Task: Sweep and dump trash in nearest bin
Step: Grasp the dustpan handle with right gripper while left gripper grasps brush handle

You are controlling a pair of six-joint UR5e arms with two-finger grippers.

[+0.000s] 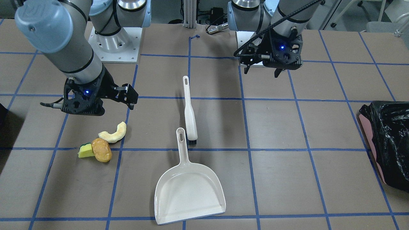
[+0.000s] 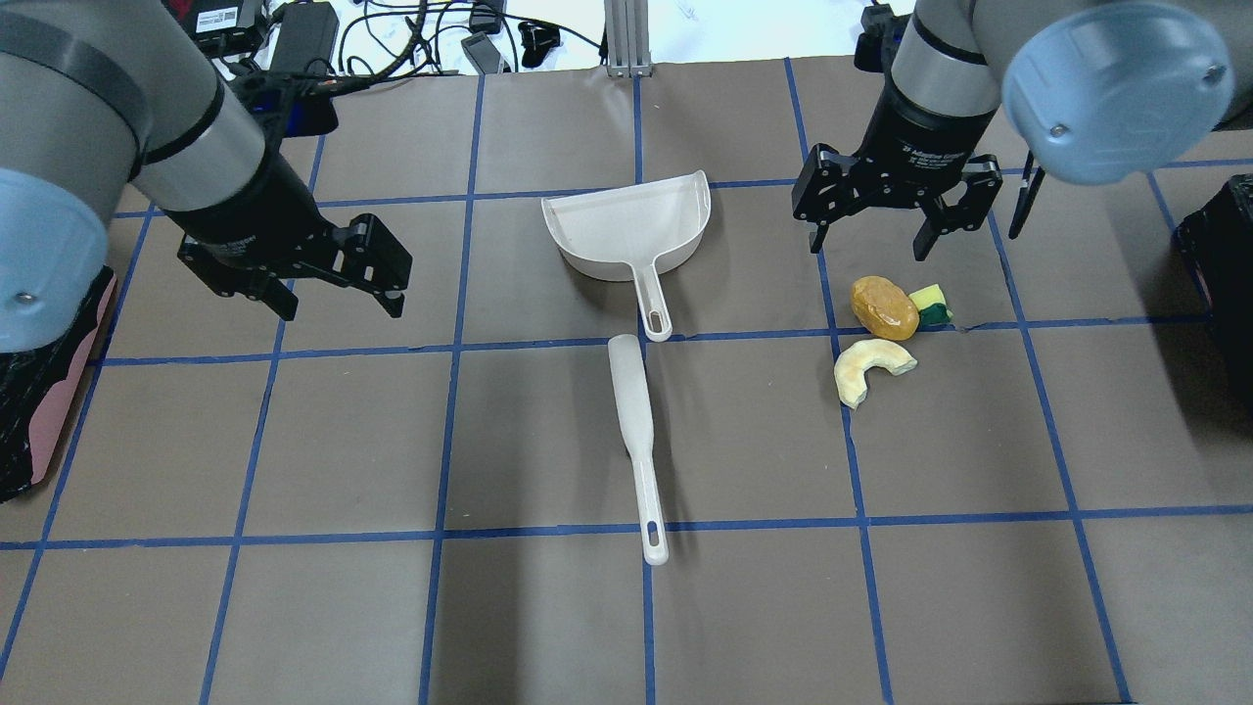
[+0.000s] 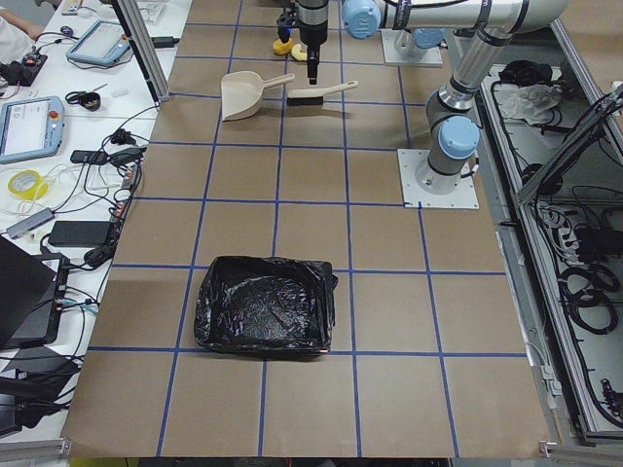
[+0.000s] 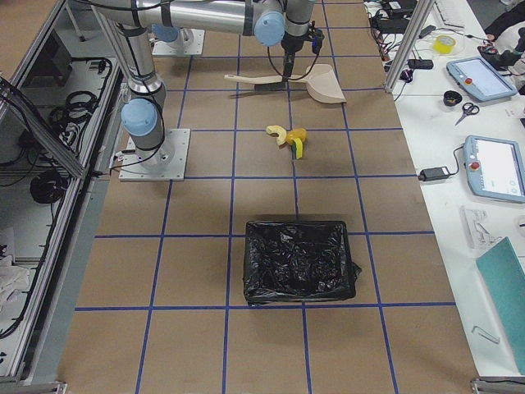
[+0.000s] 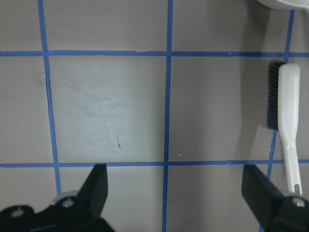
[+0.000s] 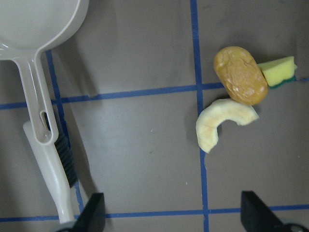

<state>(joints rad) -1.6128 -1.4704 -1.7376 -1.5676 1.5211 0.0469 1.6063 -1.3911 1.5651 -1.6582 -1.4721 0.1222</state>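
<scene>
The trash lies together on the table: a pale yellow curved slice [image 1: 113,132] [image 2: 866,367], an orange-brown potato-like lump [image 1: 101,150] [image 2: 884,306] and a yellow-and-green wedge [image 1: 84,151] [image 2: 930,302]. The white dustpan [image 2: 631,225] [image 1: 188,191] and the white brush [image 2: 636,431] [image 1: 190,111] lie mid-table, the dustpan's handle tip close to the brush's head. My right gripper [image 2: 871,245] [image 6: 171,212] is open and empty, hovering just beyond the trash. My left gripper [image 2: 338,299] [image 5: 174,193] is open and empty over bare table, left of the brush [image 5: 285,121].
A black-bagged bin [image 1: 388,143] [image 2: 39,392] stands at the table's end on my left. Another black bin [image 2: 1219,255] [image 4: 299,258] stands at the end on my right, nearer the trash. Blue tape lines grid the brown table.
</scene>
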